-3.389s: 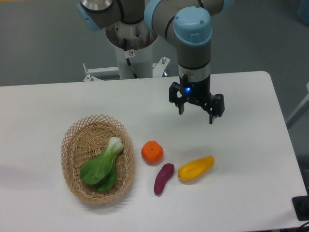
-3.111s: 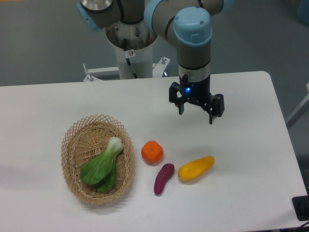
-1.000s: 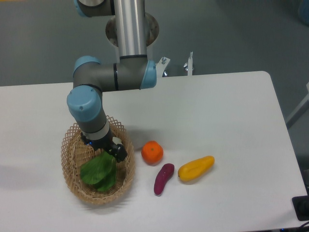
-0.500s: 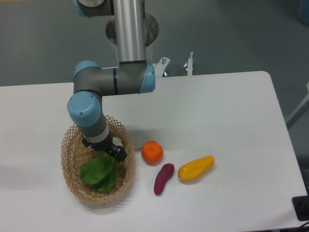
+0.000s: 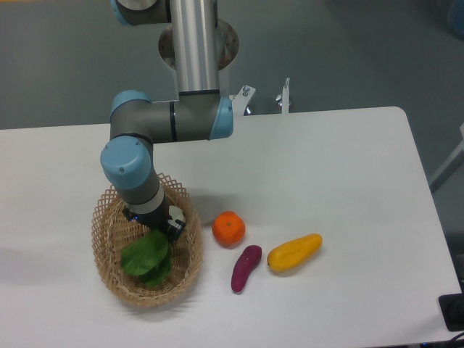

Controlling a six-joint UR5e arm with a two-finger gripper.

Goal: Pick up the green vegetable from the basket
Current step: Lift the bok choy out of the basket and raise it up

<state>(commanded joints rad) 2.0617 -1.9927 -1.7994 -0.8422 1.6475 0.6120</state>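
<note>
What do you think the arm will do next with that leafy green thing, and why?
Probably a gentle lift straight up. The gripper sits down inside the basket, right at the stalk end of the green vegetable, whose leaves lie on the basket floor. Whether the fingers have closed on it is hidden.

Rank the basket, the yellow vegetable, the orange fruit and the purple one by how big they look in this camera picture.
1. Basket, by far the largest.
2. Yellow vegetable.
3. Purple vegetable, a little shorter and thinner than the yellow one.
4. Orange fruit, though rounder; it and the purple vegetable look too close to separate confidently.
</note>
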